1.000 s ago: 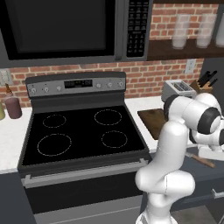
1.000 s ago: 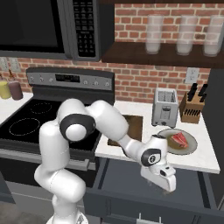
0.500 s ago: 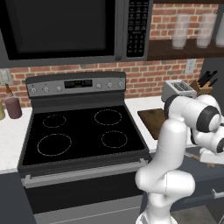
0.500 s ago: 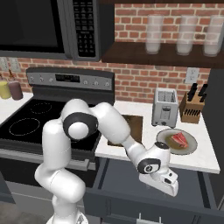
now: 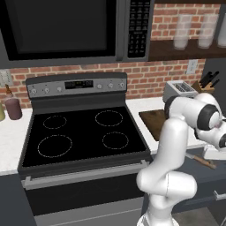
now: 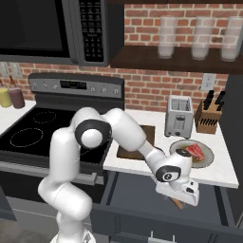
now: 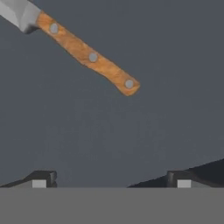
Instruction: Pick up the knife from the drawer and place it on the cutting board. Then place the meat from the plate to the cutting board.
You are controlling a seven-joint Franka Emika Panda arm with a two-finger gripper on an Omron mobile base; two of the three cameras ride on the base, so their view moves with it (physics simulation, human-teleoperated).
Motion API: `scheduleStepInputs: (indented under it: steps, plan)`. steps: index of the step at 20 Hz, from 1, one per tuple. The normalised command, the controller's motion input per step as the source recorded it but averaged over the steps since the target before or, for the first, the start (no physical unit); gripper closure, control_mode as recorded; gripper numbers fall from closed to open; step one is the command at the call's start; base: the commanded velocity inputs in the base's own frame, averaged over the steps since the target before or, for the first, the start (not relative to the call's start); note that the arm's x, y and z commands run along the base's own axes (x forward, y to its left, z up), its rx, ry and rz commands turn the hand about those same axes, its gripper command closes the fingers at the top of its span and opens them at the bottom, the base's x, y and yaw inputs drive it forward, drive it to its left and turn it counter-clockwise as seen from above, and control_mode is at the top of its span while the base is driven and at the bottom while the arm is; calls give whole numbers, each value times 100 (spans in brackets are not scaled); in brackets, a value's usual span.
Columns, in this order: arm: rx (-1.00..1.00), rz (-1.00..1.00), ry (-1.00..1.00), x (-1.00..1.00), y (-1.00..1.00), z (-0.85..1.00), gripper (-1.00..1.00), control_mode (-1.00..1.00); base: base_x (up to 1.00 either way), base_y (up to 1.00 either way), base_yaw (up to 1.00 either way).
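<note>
Down in the open drawer (image 6: pixel 142 199), the gripper (image 7: pixel 111 179) now sits about as low as it did a second ago, the hand having already been below table height in the earlier pictures; this is judged to be the approach for the first pick, with nothing yet grasped. Its jaws stand wide and empty in the hand view, one dark tip at each lower corner, bare drawer floor between them. The knife (image 7: pixel 87 54) lies flat on that floor ahead of the jaws and apart from them; its long axis runs diagonally in the hand view, brown riveted handle ending toward the lower right, silver blade leaving at the upper left. The handle end is the nearer part, yet off the jaw centreline, so further travel appears needed. Farther back, the cutting board (image 6: pixel 137 142) rests bare on the table (image 6: pixel 209 173), and the meat (image 6: pixel 194 152) remains on the plate (image 6: pixel 207 160).
</note>
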Motion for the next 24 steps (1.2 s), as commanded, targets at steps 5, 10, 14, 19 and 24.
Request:
scheduleStepInputs:
  steps: [5, 10, 14, 19, 24]
  plan:
    - [0, 21, -12, 15, -2, -43, -100, -100, 0, 0, 0]
    - [0, 23, -20, 15, -6, -22, -100, -100, 0, 0, 0]
    - [3, 20, -15, 26, -24, -5, -100, -100, 0, 0, 0]
    - [2, 14, -2, 33, -18, -16, -100, -100, 0, 0, 0]
    - [3, 7, 0, 38, -15, -15, -100, -100, 0, 0, 0]
